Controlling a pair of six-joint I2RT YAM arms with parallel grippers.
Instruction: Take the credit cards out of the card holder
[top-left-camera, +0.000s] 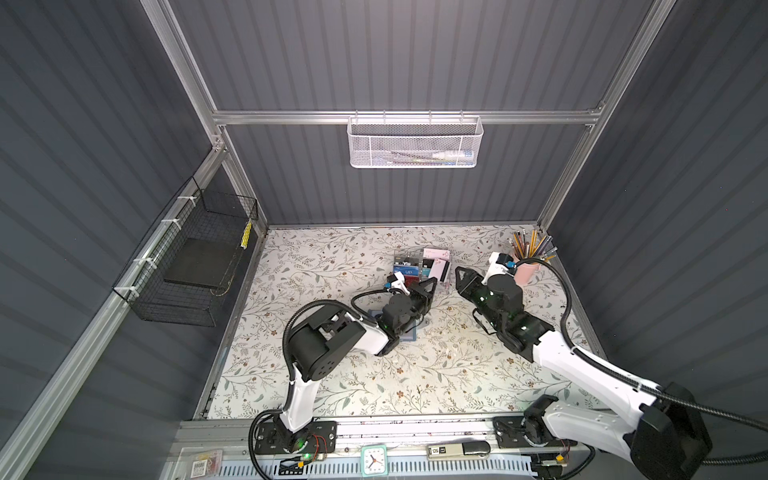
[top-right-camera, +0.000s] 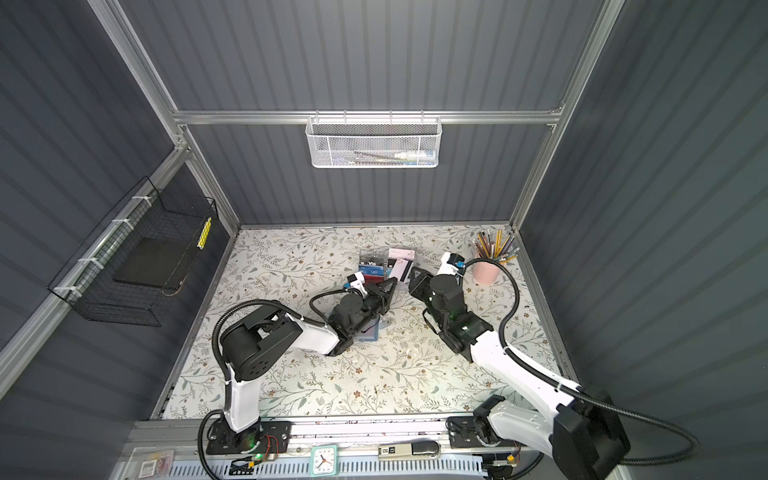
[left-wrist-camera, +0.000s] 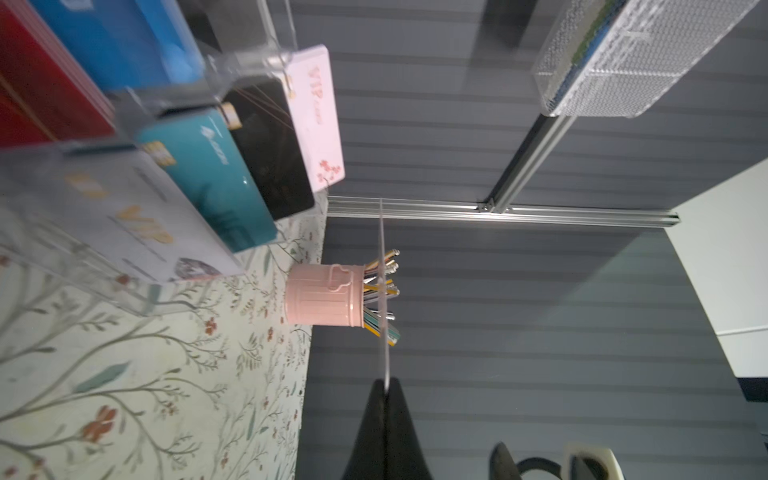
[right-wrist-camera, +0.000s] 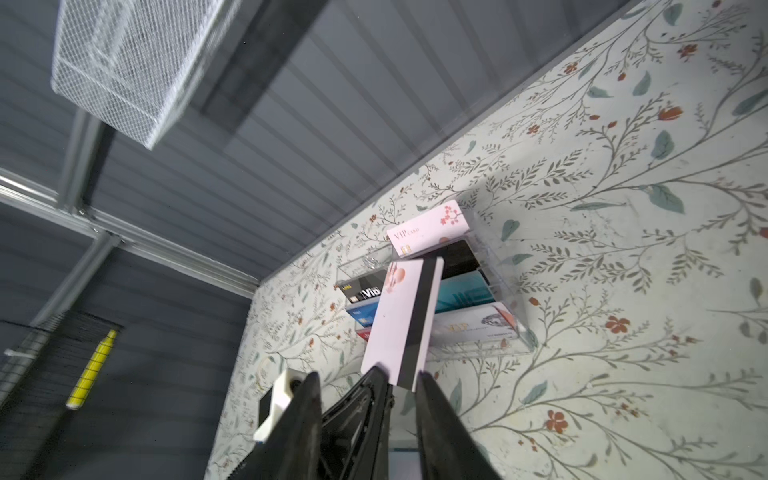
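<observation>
**One pale-pink plastic card (right-wrist-camera: 399, 324) held in the air, slate-blue folding card holder (top-right-camera: 374, 334) lying flat**

The thin card, with a dark magnetic stripe along one long side, sticks straight out from the left gripper (right-wrist-camera: 380, 376), which pinches one short edge. The card holder lies on the floral tabletop (top-right-camera: 291, 382), mostly hidden.

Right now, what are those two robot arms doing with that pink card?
The left gripper is pinched shut on a pale pink card with a dark stripe, holding it up near the clear rack full of other cards. The right gripper sits right beside it with its jaws open, not gripping the card. The blue card holder lies on the table under the left arm.
</observation>
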